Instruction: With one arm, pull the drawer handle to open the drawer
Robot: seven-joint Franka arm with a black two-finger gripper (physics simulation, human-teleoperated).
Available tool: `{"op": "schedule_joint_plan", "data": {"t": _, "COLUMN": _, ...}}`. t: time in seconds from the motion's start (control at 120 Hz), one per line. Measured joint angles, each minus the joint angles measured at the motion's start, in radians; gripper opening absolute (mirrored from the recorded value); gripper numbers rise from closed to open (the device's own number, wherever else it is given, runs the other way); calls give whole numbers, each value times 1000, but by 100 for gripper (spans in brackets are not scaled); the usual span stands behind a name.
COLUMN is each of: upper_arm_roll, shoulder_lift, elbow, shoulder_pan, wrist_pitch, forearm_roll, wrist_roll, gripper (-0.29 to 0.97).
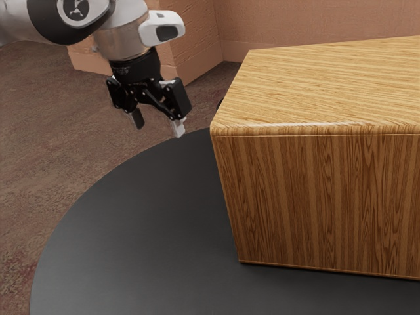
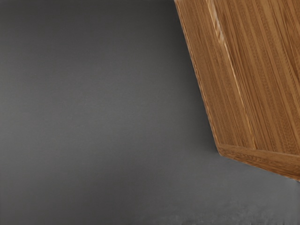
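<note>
Spread gripper off the cabinet's corner, nothing in it yet.

The gripper (image 1: 158, 126) hangs above the black table (image 1: 144, 230) with its fingers apart and empty. The wooden cabinet (image 1: 315, 197) sits on that table toward the exterior view's right of it, lower, near but not touching, its long side running off rightward. The drawer handle is hidden from where I stand. I'd guess it is on the face round the near corner, so the hand must drop and close in that way.
</note>
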Motion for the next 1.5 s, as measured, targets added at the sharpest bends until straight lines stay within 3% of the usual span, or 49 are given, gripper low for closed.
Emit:
{"op": "schedule_joint_plan", "data": {"t": 0.292, "upper_arm_roll": 109, "shoulder_lift": -16, "elbow": 8, "shoulder_pan": 109, "wrist_pitch": -5, "forearm_roll": -50, "wrist_roll": -5, "gripper": 68}}
{"op": "schedule_joint_plan", "data": {"t": 0.5, "upper_arm_roll": 132, "shoulder_lift": -26, "elbow": 8, "shoulder_pan": 73, "wrist_pitch": -30, "forearm_roll": -75, "wrist_roll": -46, "gripper": 68}}
{"op": "schedule_joint_plan", "data": {"t": 0.775, "upper_arm_roll": 130, "shoulder_lift": -43, "elbow": -3, "shoulder_pan": 42, "wrist_pitch": 31, "forearm_roll": -161, "wrist_roll": -130, "gripper": 68}}
{"op": "schedule_joint_plan", "data": {"t": 0.85, "upper_arm_roll": 133, "shoulder_lift": -48, "elbow": -32, "shoulder_pan": 9, "wrist_pitch": 66, "forearm_roll": -187, "wrist_roll": -160, "gripper": 68}}
{"op": "schedule_joint_plan", "data": {"t": 1.058, "upper_arm_roll": 139, "shoulder_lift": -68, "elbow": -127, "shoulder_pan": -94, "wrist_pitch": 192, "forearm_roll": -353, "wrist_roll": -224, "gripper": 68}}
{"op": "schedule_joint_plan", "data": {"t": 1.367, "upper_arm_roll": 265, "shoulder_lift": -56, "elbow": -93, "shoulder_pan": -323, "wrist_pitch": 243, "forearm_roll": -391, "wrist_roll": -277, "gripper": 68}}
{"op": "schedule_joint_plan", "data": {"t": 1.433, "upper_arm_roll": 279, "shoulder_lift": -7, "elbow": -41, "shoulder_pan": -294, "wrist_pitch": 243, "forearm_roll": -392, "wrist_roll": -283, "gripper": 68}}
{"op": "schedule_joint_plan", "data": {"t": 1.5, "upper_arm_roll": 321, "shoulder_lift": 27, "elbow": -1, "shoulder_pan": -163, "wrist_pitch": 238, "forearm_roll": -395, "wrist_roll": -288, "gripper": 67}}
